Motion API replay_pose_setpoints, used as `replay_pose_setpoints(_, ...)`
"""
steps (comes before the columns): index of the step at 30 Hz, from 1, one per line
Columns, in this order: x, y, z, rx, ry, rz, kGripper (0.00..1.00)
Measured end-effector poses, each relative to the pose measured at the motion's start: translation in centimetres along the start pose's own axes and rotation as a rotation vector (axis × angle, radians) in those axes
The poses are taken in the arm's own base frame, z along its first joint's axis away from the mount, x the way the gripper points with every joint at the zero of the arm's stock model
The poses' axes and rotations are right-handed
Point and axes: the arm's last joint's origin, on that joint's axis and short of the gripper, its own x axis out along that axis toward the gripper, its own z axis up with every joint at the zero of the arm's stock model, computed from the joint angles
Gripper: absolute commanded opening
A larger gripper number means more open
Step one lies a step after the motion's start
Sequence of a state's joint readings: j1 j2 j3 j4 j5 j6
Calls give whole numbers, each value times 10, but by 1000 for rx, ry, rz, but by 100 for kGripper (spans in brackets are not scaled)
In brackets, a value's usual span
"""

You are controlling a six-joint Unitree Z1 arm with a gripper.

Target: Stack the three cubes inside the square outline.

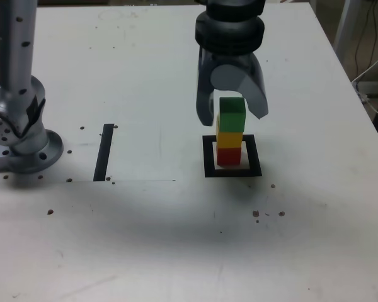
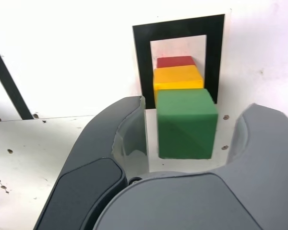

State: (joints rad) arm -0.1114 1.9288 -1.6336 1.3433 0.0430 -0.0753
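Standing upright in the square outline (image 1: 232, 171), the three cubes (image 1: 230, 139) form a vertical stack.

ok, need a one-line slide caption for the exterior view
Open grey gripper straddles the small green cube topping the yellow cube and red cube, stacked inside the black-bordered square outline.

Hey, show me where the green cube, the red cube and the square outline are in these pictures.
green cube (image 1: 232, 111): exterior view, front face, top of stack.
red cube (image 1: 228, 155): exterior view, front face, bottom of stack.
square outline (image 1: 232, 171): exterior view, near black border.
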Motion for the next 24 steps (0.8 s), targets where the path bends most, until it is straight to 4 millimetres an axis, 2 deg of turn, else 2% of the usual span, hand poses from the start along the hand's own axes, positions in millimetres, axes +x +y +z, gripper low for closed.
replay_pose_setpoints(10,-27,7,-44,46,-31,6,99)
replay_pose_setpoints(14,-23,15,-64,54,-8,5,99)
replay_pose_setpoints(21,-1,26,-102,49,56,3,99)
replay_pose_setpoints(24,6,28,-110,52,74,3,99)
